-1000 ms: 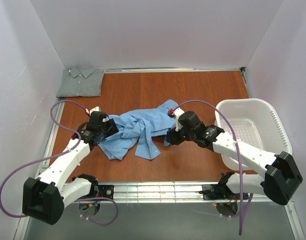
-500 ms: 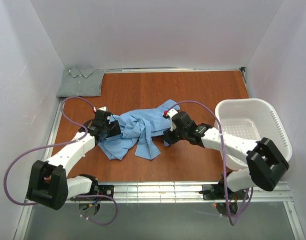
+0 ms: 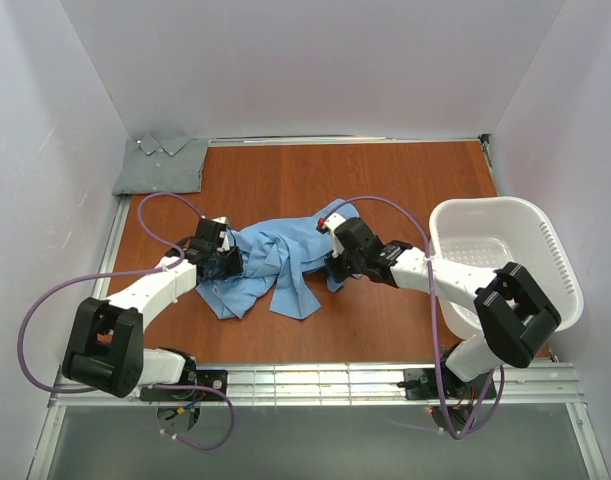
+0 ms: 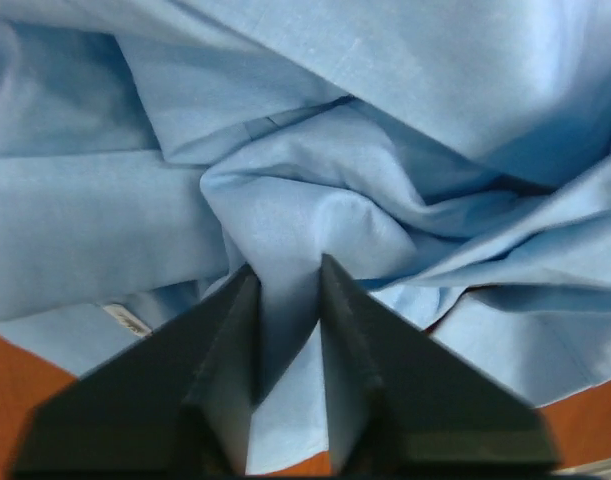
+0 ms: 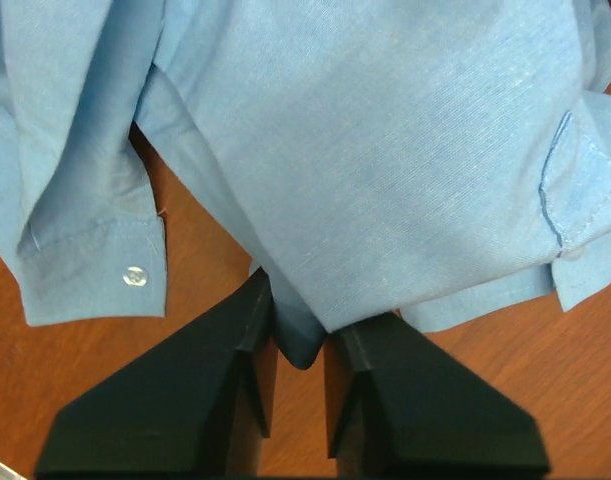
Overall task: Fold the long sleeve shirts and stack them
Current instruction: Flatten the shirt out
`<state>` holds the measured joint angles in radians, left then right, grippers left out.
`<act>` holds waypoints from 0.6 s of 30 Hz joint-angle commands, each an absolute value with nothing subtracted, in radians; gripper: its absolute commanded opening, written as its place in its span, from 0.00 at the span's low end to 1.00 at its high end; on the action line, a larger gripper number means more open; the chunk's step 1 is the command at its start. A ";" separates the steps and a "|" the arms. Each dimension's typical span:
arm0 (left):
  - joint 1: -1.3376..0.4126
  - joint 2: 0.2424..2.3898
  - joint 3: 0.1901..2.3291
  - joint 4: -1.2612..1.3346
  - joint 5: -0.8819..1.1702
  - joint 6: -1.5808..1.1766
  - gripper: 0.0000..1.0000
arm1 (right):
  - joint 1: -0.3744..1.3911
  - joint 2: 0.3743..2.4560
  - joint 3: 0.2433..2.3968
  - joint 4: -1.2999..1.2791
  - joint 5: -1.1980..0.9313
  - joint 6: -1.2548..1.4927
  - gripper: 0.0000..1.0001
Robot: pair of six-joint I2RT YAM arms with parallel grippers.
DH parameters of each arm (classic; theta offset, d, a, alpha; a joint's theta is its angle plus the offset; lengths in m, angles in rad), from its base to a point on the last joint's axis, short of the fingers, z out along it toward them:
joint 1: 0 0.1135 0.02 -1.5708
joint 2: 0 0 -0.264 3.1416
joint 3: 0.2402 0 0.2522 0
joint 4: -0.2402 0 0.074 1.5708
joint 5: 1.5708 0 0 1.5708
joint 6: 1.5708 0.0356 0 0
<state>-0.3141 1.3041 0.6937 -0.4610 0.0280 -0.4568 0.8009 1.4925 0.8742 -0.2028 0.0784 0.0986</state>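
Observation:
The light blue shirt (image 3: 275,255) lies crumpled in the middle of the wooden table (image 3: 385,180). My left gripper (image 3: 228,262) is at the shirt's left side. In the left wrist view its jaws (image 4: 285,270) are shut on a raised fold of the blue cloth (image 4: 315,210). My right gripper (image 3: 330,262) is at the shirt's right edge. In the right wrist view it (image 5: 303,312) pinches a hanging corner of the blue cloth (image 5: 385,150), beside a buttoned cuff (image 5: 135,275). The grey-green shirt (image 3: 163,165) lies folded at the far left corner.
A white plastic laundry basket (image 3: 495,202) stands at the right edge of the table, close to the right arm. White walls enclose the table at the back and both sides. Purple cables loop from both arms.
Both arms have reached further in toward the blue shirt. Both grippers, open one second ago, have closed on its cloth, left side and right edge.

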 commanded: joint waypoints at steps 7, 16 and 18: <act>-0.295 1.368 0.826 -0.446 -0.059 -0.356 0.00 | 0.720 1.468 1.035 -0.264 0.230 -0.040 0.01; -0.160 1.545 1.517 -0.580 -0.155 -0.275 0.00 | 0.511 1.414 1.487 -0.354 0.348 -0.235 0.01; -0.160 1.513 1.566 -0.591 -0.155 -0.249 0.00 | 0.512 1.396 1.512 -0.393 0.316 -0.259 0.01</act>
<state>-0.1764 1.5711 1.4830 -0.5201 -0.0544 -0.3126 0.5213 1.4719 1.4380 -0.3405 0.2546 -0.1692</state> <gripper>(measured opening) 0.006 0.018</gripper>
